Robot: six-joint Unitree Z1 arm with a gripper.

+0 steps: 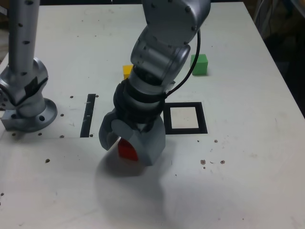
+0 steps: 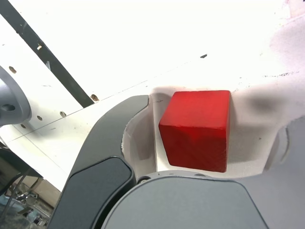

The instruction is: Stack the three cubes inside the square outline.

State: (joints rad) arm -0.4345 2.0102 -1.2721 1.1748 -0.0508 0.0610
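Gripper is down at the table, jaws spread and straddling the red cube. In the wrist view the red cube sits between the jaws with a visible gap to the dark jaw on one side; can't tell from either view whether the other jaw is touching it. Cube looks flat on the table, not lifted. Just behind the gripper, toward the exterior view's right, is the square outline, pale centre, no cube in it. On the exterior view's left of the gripper lies a narrow black strip, and further left the arm's base is bolted to the table. Further back, the yellow cube is mostly hidden behind the arm, only a corner showing. Green cube sits to its right in the exterior view, well apart from the outline.
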